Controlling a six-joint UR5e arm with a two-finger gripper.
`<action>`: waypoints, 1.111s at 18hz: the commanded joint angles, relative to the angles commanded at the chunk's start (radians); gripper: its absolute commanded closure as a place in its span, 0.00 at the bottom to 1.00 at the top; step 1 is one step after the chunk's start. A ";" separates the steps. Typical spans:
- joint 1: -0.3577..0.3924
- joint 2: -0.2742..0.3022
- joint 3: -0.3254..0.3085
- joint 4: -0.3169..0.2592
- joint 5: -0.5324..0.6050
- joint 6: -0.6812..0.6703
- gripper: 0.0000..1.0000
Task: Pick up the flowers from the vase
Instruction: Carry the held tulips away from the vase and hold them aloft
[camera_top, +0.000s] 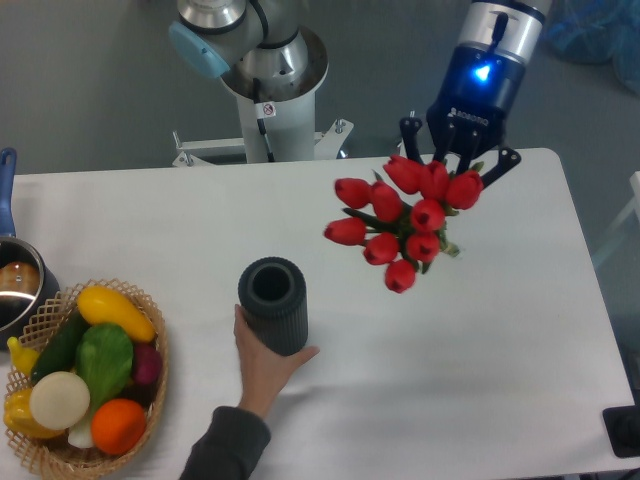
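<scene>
Near the upper right of the frame, white lettering runs across the dark blue body of the gripper (456, 160), just under its glowing blue light; it looks like "ROBOTIQ", though the letters are small. On the arm's pale base column (272, 110), upper middle, sits a small round red-and-white sticker, too small to read. No other writing can be read.

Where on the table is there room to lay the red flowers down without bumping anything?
The table is bare on its right side, under and beyond the flowers held in the pincer. The back strip near the robot base is bare too. It is crowded on the left: basket, pot, and a person's hand on the vase.
</scene>
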 joint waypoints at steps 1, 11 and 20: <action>0.000 -0.005 0.000 0.002 0.011 0.002 0.96; -0.060 -0.129 0.041 0.000 0.328 0.040 0.88; -0.152 -0.173 0.078 -0.014 0.517 0.048 0.88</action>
